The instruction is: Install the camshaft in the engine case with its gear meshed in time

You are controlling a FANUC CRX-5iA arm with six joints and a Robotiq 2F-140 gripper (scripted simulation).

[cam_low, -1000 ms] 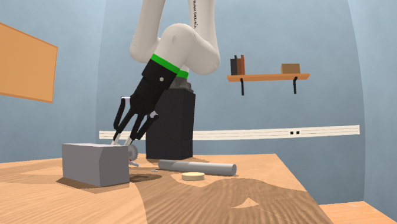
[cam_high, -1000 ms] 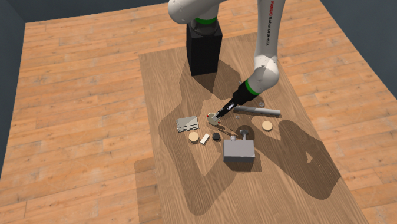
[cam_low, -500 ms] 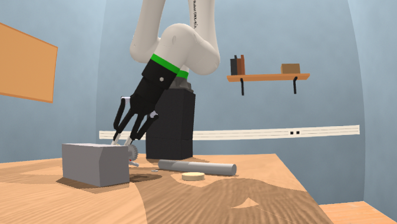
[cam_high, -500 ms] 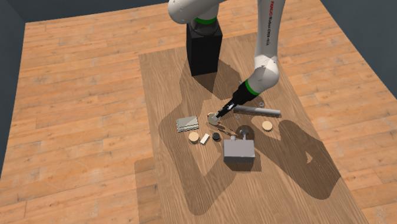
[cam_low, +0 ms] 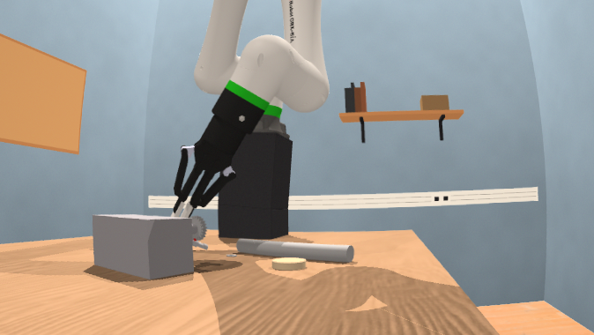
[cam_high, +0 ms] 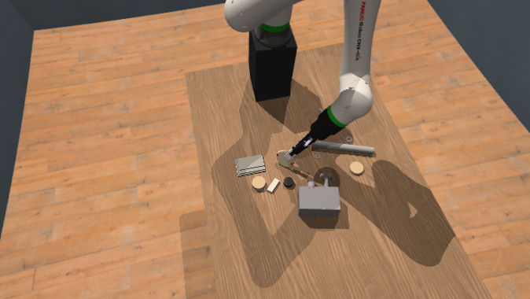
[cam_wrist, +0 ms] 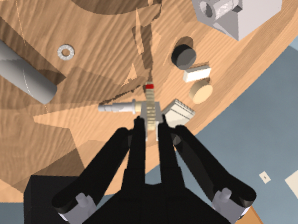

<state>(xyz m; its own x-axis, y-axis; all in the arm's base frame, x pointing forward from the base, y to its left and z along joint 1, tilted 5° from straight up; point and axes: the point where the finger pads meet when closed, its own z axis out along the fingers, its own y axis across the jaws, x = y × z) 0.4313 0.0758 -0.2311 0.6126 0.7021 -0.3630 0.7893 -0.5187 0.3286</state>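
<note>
Item: camshaft (cam_wrist: 133, 106), big gear clamped edgewise between our fingers. Engine case (cam_high: 318, 201) upright on bench (cam_high: 354, 252), bearing unfilled. Remaining: insertion, timing, release.

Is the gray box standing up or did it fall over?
Standing up. The gray engine case sits flat on the wooden table, top face level in the exterior view, its short shaft end pointing sideways toward the black gripper.

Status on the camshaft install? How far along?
Done: the approach and the grasp. The engine case stands upright. In hand: the gripper has its fingers pinched on the camshaft at its big gear, well apart from the case. Left: carry it over, slide the shaft fully in, mesh on the marks, release.
</note>
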